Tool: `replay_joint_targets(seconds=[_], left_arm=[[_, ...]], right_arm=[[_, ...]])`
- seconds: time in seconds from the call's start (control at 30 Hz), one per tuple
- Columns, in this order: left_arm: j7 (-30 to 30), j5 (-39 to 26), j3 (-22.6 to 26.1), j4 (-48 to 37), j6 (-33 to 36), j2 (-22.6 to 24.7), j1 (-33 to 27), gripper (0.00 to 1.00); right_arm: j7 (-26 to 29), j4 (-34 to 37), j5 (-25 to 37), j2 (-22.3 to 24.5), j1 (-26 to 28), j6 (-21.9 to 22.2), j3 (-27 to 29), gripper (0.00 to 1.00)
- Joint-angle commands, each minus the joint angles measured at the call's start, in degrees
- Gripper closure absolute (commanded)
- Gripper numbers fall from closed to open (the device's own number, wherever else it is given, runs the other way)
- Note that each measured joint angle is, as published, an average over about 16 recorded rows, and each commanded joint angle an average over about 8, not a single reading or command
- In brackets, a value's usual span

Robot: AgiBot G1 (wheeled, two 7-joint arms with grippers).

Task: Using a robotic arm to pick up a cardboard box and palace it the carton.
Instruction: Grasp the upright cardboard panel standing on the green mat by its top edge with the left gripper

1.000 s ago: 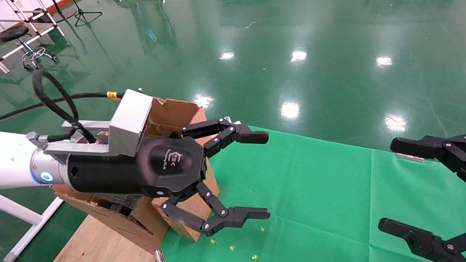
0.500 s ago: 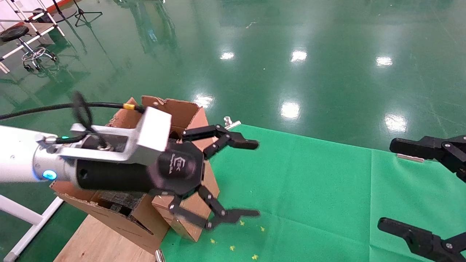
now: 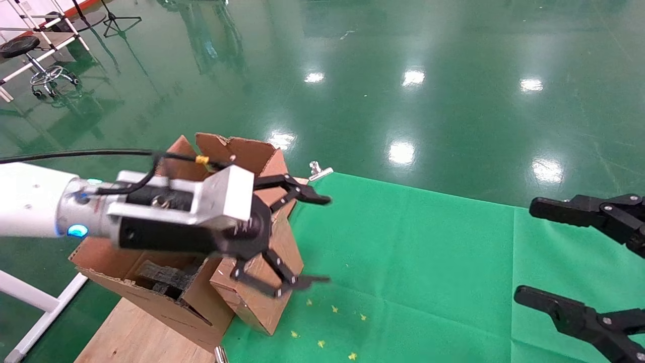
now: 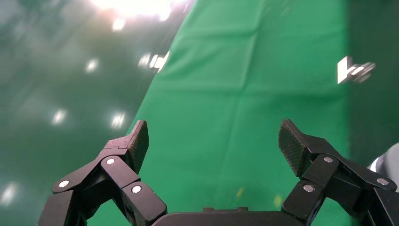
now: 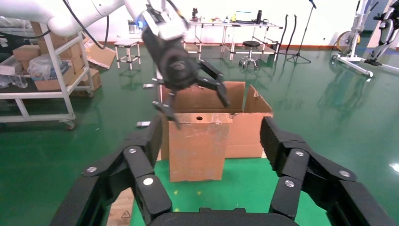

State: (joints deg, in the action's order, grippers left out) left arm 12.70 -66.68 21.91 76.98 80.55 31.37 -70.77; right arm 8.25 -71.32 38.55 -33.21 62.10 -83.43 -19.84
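A large brown corrugated carton (image 3: 252, 297) sits at eight o'clock on the surface (image 3: 428, 262). The left tool (image 3: 312, 239) hangs above the carton's three o'clock side; the right tool (image 3: 526, 254) at four o'clock.

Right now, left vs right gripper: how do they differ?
The left gripper hangs beside the carton at the table's left; the right gripper sits at the right over bare green cloth. The left shows its white arm; the right shows fingers only. Both are open and empty.
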Motion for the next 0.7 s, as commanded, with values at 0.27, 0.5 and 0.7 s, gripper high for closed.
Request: replay_joint_targets(seconds=[0.27,0.5,0.7], left_arm=[[12.86,-15.92,4.65,-0.17,-4.31,1.36,-6.98,0.00],[24.17,-24.11,7.11,0.02,-3.84,2.29,-11.52,0.00],[34.07,-26.16,7.93,0.21,-1.83,1.98,-13.09,0.00]], right_arm=[[0.00,0.00,0.00,0.00,0.00,0.00,0.00,1.00],[0.00,0.00,0.00,0.00,0.00,0.00,0.00,1.00],[0.00,0.00,0.00,0.00,0.00,0.00,-0.01,1.00]])
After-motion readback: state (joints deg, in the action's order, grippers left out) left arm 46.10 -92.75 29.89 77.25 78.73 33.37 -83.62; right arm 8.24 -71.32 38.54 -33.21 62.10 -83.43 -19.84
